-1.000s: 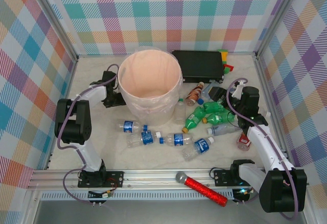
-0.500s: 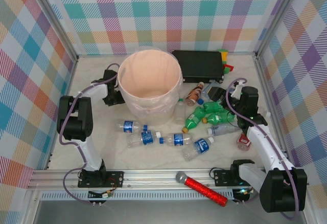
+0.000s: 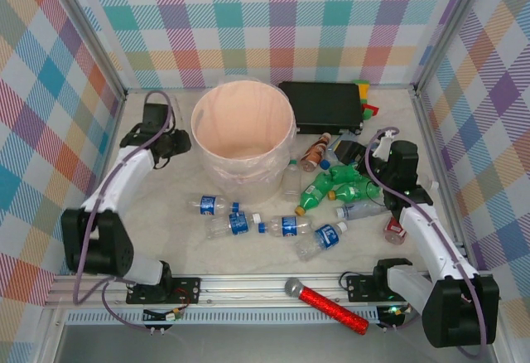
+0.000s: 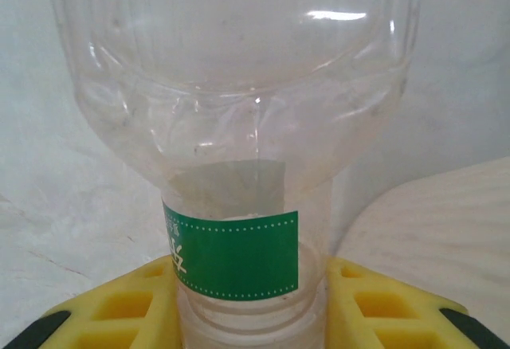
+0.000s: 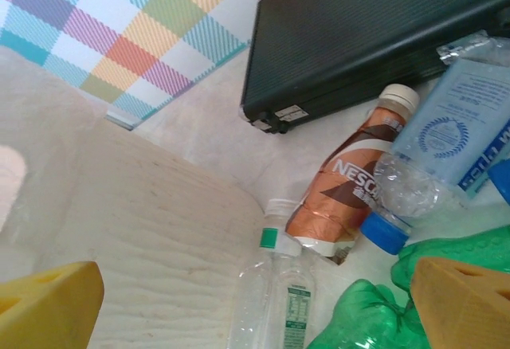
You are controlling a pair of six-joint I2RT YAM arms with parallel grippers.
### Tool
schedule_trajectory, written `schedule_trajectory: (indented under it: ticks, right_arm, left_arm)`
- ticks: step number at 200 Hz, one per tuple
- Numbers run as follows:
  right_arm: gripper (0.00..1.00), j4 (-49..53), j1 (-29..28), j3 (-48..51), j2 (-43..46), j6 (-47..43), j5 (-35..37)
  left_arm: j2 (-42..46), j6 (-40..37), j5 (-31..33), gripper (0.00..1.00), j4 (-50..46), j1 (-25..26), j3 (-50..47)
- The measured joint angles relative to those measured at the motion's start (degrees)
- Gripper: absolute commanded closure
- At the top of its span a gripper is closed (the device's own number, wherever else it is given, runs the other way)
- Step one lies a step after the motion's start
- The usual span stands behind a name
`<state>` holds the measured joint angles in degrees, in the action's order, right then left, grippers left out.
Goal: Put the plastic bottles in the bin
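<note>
- grips a clear bottle (image 4: 239, 126) by the neck in the closed left pincer (image 4: 253, 309), upper left, beside the bin (image 3: 240, 176), likely for dropping in.
- holds the right pincer (image 5: 255, 301) spread wide, empty, over bottles (image 3: 339, 187) heaped right of centre.

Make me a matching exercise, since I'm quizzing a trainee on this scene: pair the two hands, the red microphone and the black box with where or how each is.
Column one:
1. left hand
2. right hand
3. red microphone
4. black box

Column two:
A. lying on the front rail
B. open, near the green bottles
C. at the back wall, right of the bin
D. closed on a clear bottle at its neck

Pairs: 1-D, 2-B, 3-A, 4-C.
</note>
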<state>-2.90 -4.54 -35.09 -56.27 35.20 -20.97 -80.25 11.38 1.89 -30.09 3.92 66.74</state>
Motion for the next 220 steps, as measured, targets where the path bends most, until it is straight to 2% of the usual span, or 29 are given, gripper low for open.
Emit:
schedule_trajectory:
  ticks: [58,112,138,160,220]
  right_arm:
    - [0.01,-5.4,-1.4,3.0,5.0,0.0,-2.9]
    - [0.01,-7.8,-2.1,4.5,5.7,0.2,-3.7]
    - [0.01,-8.0,-2.3,4.5,5.7,0.2,-3.7]
    - [0.01,-8.3,-2.6,4.5,5.1,0.2,-3.7]
    - [0.01,-8.3,-3.1,4.5,4.6,0.2,-3.6]
  left_arm:
    - [18.9,-0.5,-3.0,0.71,-6.5,0.0,3.1]
    - [28.8,-2.6,-12.5,0.71,-12.0,2.1,10.9]
    - [29.5,-2.6,-17.2,0.71,-12.8,4.7,12.5]
    - [27.7,-2.6,-18.5,0.71,-13.4,8.7,13.4]
    - [15.8,-3.9,-13.7,0.71,-15.5,22.5,19.0]
